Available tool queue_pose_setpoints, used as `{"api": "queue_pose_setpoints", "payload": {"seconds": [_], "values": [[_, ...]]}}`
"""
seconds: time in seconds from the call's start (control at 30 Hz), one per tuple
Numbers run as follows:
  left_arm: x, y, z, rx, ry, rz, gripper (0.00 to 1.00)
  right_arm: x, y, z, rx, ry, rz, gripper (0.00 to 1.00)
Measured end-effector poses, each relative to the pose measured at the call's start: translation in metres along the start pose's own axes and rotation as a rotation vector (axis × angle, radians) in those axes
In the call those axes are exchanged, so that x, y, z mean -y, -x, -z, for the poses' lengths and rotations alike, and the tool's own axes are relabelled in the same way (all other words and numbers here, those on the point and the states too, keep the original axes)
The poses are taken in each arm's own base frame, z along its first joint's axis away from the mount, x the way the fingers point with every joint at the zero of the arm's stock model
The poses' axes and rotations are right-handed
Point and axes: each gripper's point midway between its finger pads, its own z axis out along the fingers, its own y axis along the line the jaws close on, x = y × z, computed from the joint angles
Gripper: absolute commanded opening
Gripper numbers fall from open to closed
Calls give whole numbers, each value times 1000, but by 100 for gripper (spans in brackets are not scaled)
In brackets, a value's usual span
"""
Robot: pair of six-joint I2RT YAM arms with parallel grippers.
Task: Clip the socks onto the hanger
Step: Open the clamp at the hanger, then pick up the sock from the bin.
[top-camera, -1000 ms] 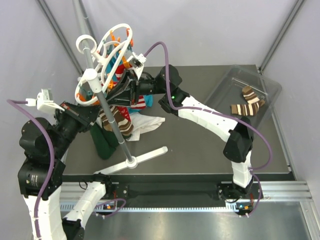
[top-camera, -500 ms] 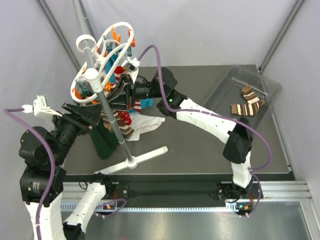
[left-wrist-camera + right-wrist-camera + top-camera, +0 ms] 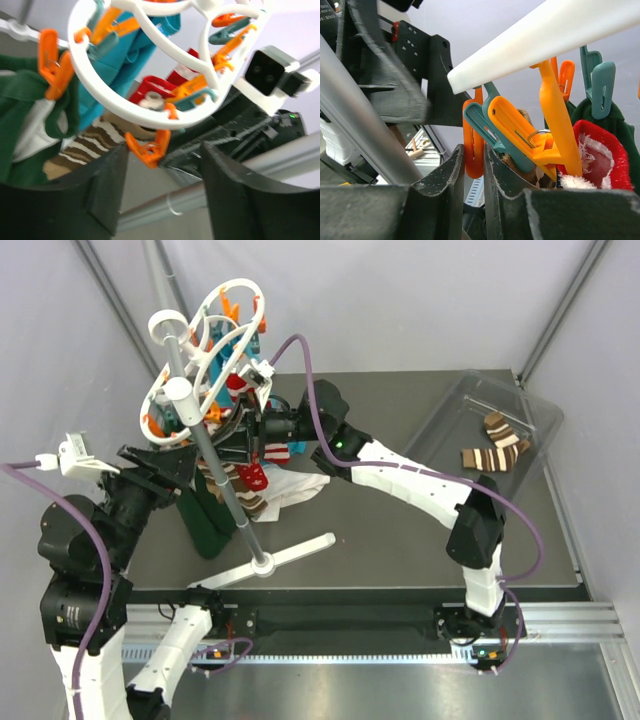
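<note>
Grey table (image 3: 400,540) fills the middle of the top view, with bare surface showing from its centre to its lower right edge. Both arms crowd the upper left corner. The right arm reaches across from the lower right, and the left arm rises along the left edge. Between them the pole (image 3: 226,490) leans up from its foot near the table's front edge to the hanger (image 3: 178,392). Its white rings overhang the table's back left corner, close to the wall. At the right edge a clear bin (image 3: 445,415) holds two brown-striped socks (image 3: 497,445), well apart from the hanger. A green garment hangs from the hanger, and a white cloth (image 3: 305,485) lies below.

The left gripper (image 3: 162,152) is spread wide and holds nothing. In its wrist view an orange clip (image 3: 145,150) hangs from the lowest ring, just above the gap between the fingers. A brown sock (image 3: 95,145) and a red sock (image 3: 160,87) hang behind that ring.

The right gripper (image 3: 474,152) has its jaws almost together, leaving a narrow slot. The lower end of a second clip (image 3: 472,125) shows in that slot; I cannot tell whether it is pinched. The red sock's cuff sits at the lower right of this view.
</note>
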Motion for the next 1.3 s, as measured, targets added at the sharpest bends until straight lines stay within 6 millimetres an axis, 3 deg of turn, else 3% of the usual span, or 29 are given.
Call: {"api": "queue_pose_setpoints", "payload": {"seconds": [0.17,0.33,0.47,0.5,0.7,0.8,0.83,0.9,0.93,0.97,1.07,1.17,1.23,1.27,1.3], "values": [[-6,2,-7,7,30,-12,51,1,4,1,3,-25,26,0],[-7,2,-8,8,34,-25,56,0,4,1,-1,-34,37,0],[-8,2,-10,9,40,-29,50,0,2,0,-7,-38,41,0],[-9,2,-11,8,44,-29,38,1,2,0,-8,-38,42,0],[-12,5,-17,17,56,-56,1,4,1,1,-10,-53,38,0],[-13,6,-17,20,59,-68,0,5,0,1,-11,-63,36,19],[-13,6,-17,20,60,-71,0,6,0,1,-13,-69,34,34],[-12,5,-18,18,54,-71,0,8,-1,3,-24,-90,36,47],[-12,6,-18,19,53,-71,0,9,-2,5,-30,-108,38,58],[-11,6,-18,20,51,-72,0,11,-4,10,-37,-133,35,60],[-11,6,-18,20,51,-75,0,20,-7,35,-57,-245,21,62],[-12,6,-18,20,51,-80,0,36,1,88,-63,-413,7,71],[-11,6,-18,21,50,-83,0,53,18,138,-38,-583,13,75],[-11,7,-19,22,50,-83,0,75,37,184,-1,-720,30,75],[-11,7,-19,22,49,-84,0,85,48,217,21,-822,40,75]]}}
